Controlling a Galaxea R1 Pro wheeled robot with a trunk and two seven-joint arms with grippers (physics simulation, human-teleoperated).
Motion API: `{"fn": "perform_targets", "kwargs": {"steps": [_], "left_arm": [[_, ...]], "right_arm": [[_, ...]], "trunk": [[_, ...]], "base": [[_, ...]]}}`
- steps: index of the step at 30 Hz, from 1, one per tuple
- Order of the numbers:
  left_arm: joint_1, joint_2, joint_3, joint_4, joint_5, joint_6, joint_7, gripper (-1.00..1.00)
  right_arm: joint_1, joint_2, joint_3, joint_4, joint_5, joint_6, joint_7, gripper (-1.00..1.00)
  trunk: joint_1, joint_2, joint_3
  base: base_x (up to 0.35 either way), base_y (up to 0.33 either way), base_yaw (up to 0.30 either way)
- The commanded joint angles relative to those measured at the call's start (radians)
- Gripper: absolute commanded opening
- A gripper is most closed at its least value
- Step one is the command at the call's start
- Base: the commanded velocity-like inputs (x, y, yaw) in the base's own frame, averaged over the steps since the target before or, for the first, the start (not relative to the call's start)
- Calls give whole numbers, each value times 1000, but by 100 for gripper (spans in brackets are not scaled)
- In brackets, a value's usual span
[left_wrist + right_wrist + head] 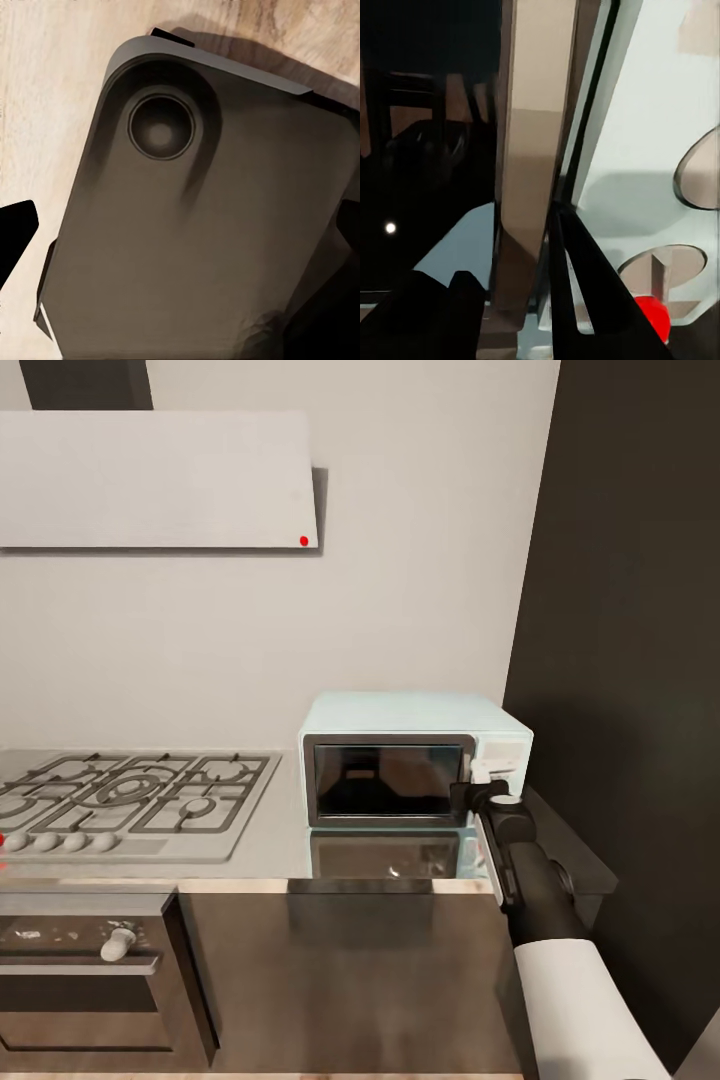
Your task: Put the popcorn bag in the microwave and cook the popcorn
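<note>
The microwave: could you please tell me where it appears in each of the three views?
Head view: microwave right of centre on the countertop, right gripper at its door edge.
Left wrist view: not in it.
Right wrist view: close up, mint panel.
Shared landmark: the door's metal frame.

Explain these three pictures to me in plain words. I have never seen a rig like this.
These are simulator renders from a two-armed wheeled robot.

The head view looks down at a kitchen countertop. On it stands a mint-blue microwave, door shut, beside a steel gas hob. The right gripper reaches to the door's edge, by the knobs.

The right wrist view is a close-up there: dark fingers at the door frame, a red light nearby. They grip the door's edge.

The left wrist view looks down at the robot's dark base over a wooden floor.
</note>
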Motion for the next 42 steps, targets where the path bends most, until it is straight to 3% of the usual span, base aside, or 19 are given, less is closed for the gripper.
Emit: {"fn": "perform_targets", "kwargs": {"steps": [1,4,8,15,42], "left_arm": [[0,0,-2,-1,5,-2,0,100],[0,1,-2,-1,4,-2,0,100],[1,2,-2,-1,4,-2,0,100],[1,1,-2,-1,5,-2,0,100],[1,2,-2,-1,5,-2,0,100]], "right_arm": [[-1,6,0,-2,-8,3,-2,-100],[-1,4,0,-6,15,5,-2,-100],[-1,-3,1,-12,-16,6,-1,-100],[-1,-6,0,-14,-29,6,1,-100],[-1,-5,1,-18,-17,19,3,-100]], "trunk": [[0,-1,-1],[0,-1,-1],[0,-1,-1],[0,-1,-1],[0,-1,-1]], "base": [[0,0,0],[0,0,0],[0,0,0],[-130,0,0],[-149,0,0]]}}
